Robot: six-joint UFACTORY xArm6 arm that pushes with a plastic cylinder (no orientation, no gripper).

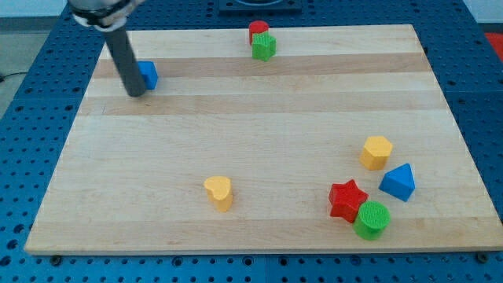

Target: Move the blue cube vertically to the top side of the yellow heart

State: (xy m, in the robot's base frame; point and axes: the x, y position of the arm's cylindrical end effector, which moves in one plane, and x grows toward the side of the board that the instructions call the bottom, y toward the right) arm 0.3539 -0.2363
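The blue cube (148,75) sits near the board's upper left corner. My tip (134,92) is down on the board, touching the cube's left side and partly hiding it. The yellow heart (219,191) lies far below and to the right, near the board's bottom edge, left of centre. The rod rises from the tip toward the view's top left.
A red block (258,31) and a green star (264,47) sit together at the top edge. At the lower right are a yellow hexagon (376,152), a blue triangle (398,181), a red star (346,200) and a green cylinder (372,219). The wooden board (259,126) lies on a blue perforated table.
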